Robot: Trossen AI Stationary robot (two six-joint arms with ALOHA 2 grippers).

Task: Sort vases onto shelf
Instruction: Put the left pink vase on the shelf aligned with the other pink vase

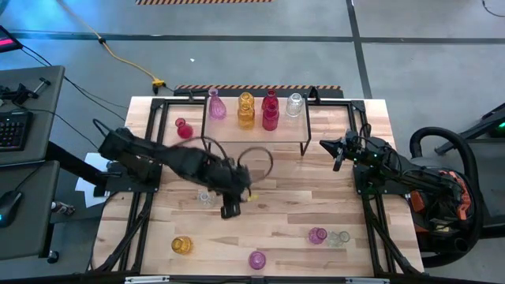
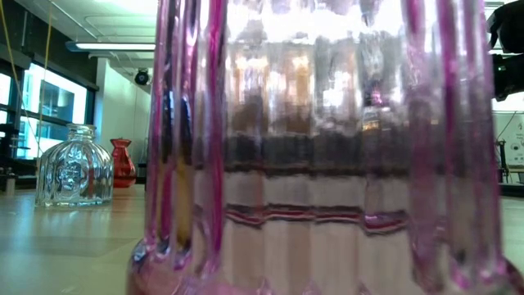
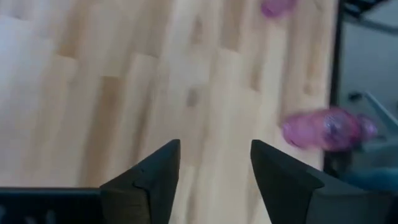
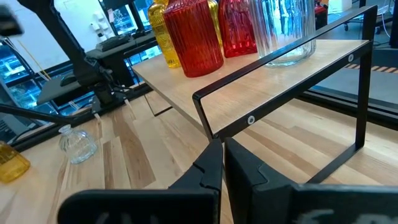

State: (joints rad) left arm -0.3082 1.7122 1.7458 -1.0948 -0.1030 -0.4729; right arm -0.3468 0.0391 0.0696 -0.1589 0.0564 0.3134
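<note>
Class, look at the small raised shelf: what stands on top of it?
On the shelf stand a pink vase, two amber vases, red vases and a clear vase. The table beneath it is bare.

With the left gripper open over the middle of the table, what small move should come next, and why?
Probably shift the left gripper sideways to the small clear vase beside it. Its fingers stand open around nothing, that vase sits on the table, and the shelf shows bare wood.

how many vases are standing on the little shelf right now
6 on the shelf: pink vase, two amber vases, two red vases, clear vase. More may hide behind them.
</note>
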